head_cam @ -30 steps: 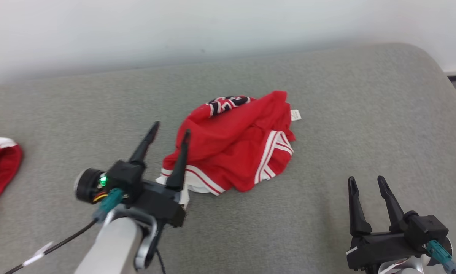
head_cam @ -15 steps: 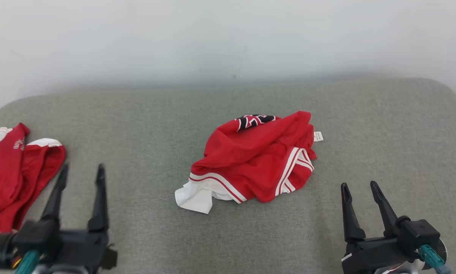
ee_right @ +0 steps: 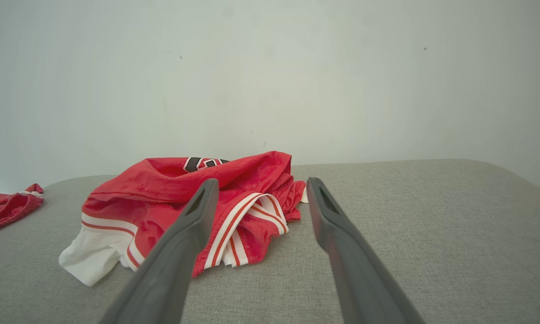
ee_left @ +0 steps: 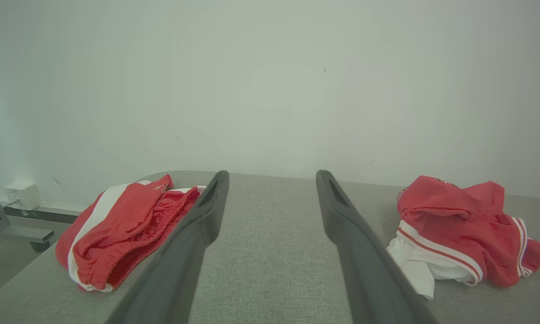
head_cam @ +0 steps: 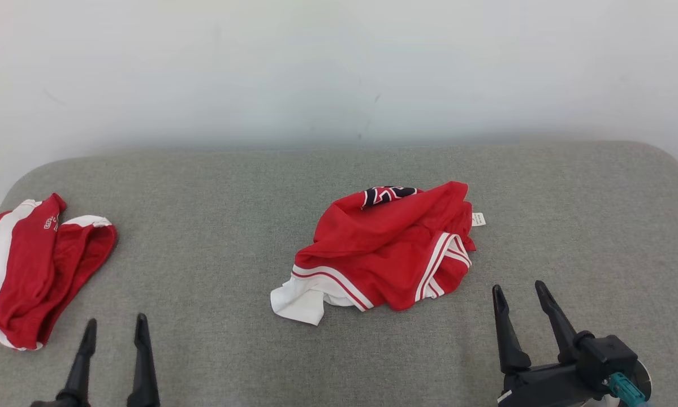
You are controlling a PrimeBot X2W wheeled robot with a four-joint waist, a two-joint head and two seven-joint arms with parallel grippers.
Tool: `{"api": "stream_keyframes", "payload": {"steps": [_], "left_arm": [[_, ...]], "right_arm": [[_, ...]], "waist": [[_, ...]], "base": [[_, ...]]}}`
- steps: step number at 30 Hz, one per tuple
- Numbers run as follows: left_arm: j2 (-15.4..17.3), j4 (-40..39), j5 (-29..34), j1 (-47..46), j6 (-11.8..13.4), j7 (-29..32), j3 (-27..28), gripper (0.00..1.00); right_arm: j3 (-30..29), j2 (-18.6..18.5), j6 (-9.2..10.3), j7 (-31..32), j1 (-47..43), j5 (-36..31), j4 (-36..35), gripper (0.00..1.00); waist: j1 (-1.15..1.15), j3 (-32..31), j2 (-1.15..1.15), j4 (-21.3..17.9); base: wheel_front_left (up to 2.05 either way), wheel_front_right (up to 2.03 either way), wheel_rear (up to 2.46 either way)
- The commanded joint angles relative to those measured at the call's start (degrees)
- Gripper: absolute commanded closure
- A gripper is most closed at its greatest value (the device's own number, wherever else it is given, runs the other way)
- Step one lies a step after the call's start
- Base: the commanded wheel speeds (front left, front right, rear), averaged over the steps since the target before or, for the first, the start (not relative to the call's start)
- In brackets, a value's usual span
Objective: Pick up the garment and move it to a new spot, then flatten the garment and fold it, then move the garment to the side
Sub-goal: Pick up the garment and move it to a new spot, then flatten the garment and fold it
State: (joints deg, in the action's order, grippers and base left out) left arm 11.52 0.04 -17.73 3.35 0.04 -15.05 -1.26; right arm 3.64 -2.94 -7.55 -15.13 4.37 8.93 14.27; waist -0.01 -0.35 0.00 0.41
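A plain white wall (head_cam: 339, 68) backs the grey fabric-covered table (head_cam: 214, 226). At far left lies a bundled red-and-white cloth garment (head_cam: 27, 277), its edge cut off in the head view; I take it as one set aside. My left claw (head_cam: 116, 320) hovers low with its fingers apart and holding nothing, its body out of frame. Mid-table sits the crumpled red garment with white-striped trim (head_cam: 384, 249), heaped and unflattened, well apart from both claws; I judge it the one to work. Its dark print (head_cam: 388, 195) is partly folded under and unreadable. My right claw (head_cam: 518, 286) stands spread and empty near the garment's right hem, likely staged for flattening.
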Motion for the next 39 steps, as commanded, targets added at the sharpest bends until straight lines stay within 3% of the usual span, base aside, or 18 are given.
{"api": "stream_keyframes", "payload": {"steps": [1, 8, 17, 39], "left_arm": [[-0.63, 0.60, 0.44, 0.86, -0.59, -0.19, 0.16, 0.00], [-4.27, 3.00, 3.83, 1.43, -3.74, -0.20, 2.41, 0.00], [-5.77, 3.32, 6.82, 1.77, -6.46, -0.20, 4.56, 0.00], [-6.07, 3.81, 8.01, 1.73, -7.48, -0.20, 4.90, 0.00]], "right_arm": [[0.21, -0.22, 0.12, -0.03, -0.83, -0.09, 0.24, 0.00], [1.29, -0.59, 0.12, -0.03, -0.84, 0.61, 0.91, 0.00], [1.29, -0.64, 0.12, -0.03, -1.16, 0.66, 1.02, 0.00], [1.00, -0.34, 0.12, -0.03, -1.32, 0.69, 1.30, 0.00]], "waist": [[0.01, -0.12, 0.00, -0.15], [0.01, -0.14, 0.00, -0.85], [0.01, 0.12, 0.00, -1.11], [0.01, 0.08, 0.00, -1.10]], "base": [[0.00, 0.00, 0.00], [0.00, 0.00, 0.00], [0.00, 0.00, 0.00], [0.00, 0.00, 0.00]]}}
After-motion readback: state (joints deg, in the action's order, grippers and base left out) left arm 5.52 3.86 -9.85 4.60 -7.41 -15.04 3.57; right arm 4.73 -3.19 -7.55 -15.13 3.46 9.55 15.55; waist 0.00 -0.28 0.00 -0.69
